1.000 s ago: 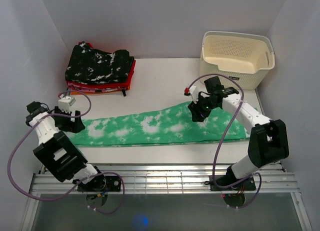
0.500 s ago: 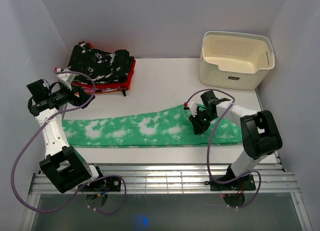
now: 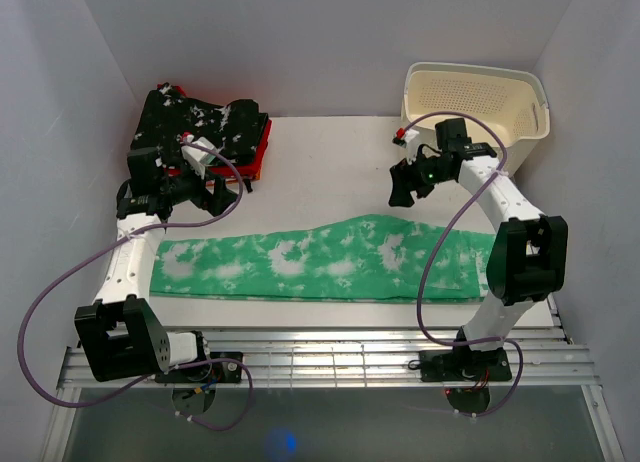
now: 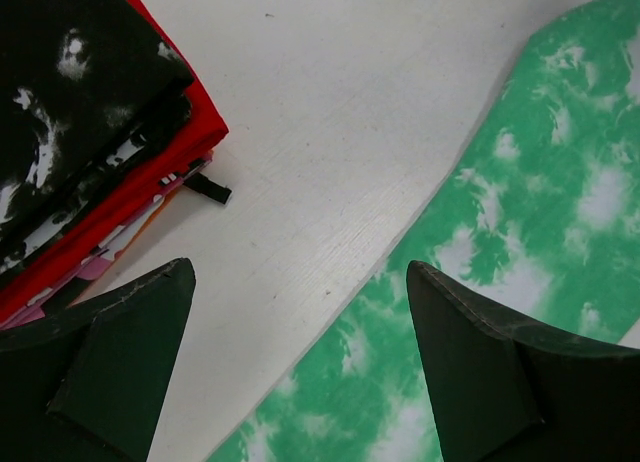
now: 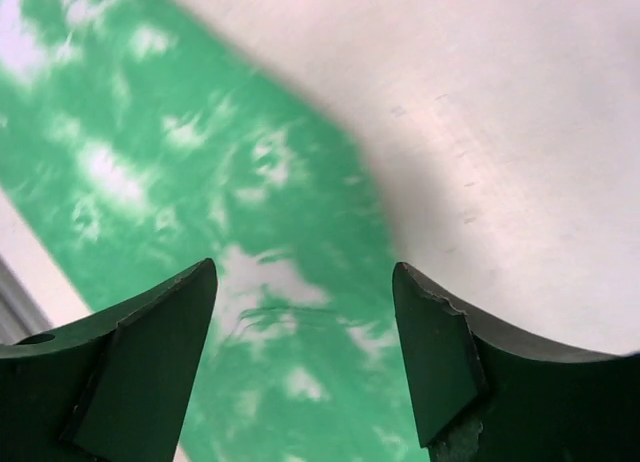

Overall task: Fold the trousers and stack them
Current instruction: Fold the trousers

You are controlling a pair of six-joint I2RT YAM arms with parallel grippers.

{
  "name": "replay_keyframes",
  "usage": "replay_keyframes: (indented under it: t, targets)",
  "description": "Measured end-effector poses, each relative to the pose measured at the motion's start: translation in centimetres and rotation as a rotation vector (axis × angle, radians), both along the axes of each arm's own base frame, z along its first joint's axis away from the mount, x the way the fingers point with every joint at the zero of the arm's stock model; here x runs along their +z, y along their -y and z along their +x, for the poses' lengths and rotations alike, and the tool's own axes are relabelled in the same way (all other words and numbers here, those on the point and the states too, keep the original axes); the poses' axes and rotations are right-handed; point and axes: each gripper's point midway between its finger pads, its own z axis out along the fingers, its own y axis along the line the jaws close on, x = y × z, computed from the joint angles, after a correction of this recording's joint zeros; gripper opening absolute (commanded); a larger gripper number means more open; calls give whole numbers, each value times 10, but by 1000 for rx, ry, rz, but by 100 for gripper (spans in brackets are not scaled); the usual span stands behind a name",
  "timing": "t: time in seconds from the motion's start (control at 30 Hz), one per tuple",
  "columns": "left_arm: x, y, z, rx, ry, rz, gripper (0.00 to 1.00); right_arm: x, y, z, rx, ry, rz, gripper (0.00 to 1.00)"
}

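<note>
Top external view: green trousers (image 3: 320, 264) lie flat in one long strip across the table (image 3: 320, 162), near the front. Left gripper (image 4: 298, 272) & right gripper (image 5: 302, 270) hang up behind it, fingers wide apart, holding nothing. Cloth looks soft, light & floppy, so it'll prob sag. Best grab spots: the two ends.

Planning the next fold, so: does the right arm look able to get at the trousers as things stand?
Likely yes. The right gripper hangs open just past the far edge of the trousers, nothing lies on the cloth, and the basket stands behind it, out of the way.
</note>
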Motion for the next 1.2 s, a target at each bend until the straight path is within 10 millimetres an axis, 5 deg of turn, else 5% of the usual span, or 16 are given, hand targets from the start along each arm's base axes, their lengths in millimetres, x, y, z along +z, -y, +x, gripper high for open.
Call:
replay_keyframes:
  t: [0.1,0.23,0.4,0.53,0.63,0.73,0.87,1.03,1.2]
  targets:
    - [1,10,5,-7,4,-2,98,5,15,42,-66,20,13,73]
    - [0,25,15,-24,-21,-15,98,-43,25,68,-106,-121,16,67]
    - [-10,38,23,-28,-62,-15,98,-103,19,48,-104,-370,51,64]
    - [-14,39,25,-17,-77,-12,98,-101,12,35,-79,-419,86,60]
    - [-16,38,26,3,-92,-15,98,-105,6,17,-45,-470,109,40]
    - [-21,42,28,8,-122,-30,98,-108,4,3,-21,-507,116,8]
    - [-36,51,29,18,-193,-51,98,-97,2,-1,-14,-490,127,8]
    - [-44,51,30,78,-261,-83,98,-55,-1,-14,29,-313,123,8]
    - [-45,58,23,89,-321,-144,93,-44,-13,-52,151,-30,9,8]
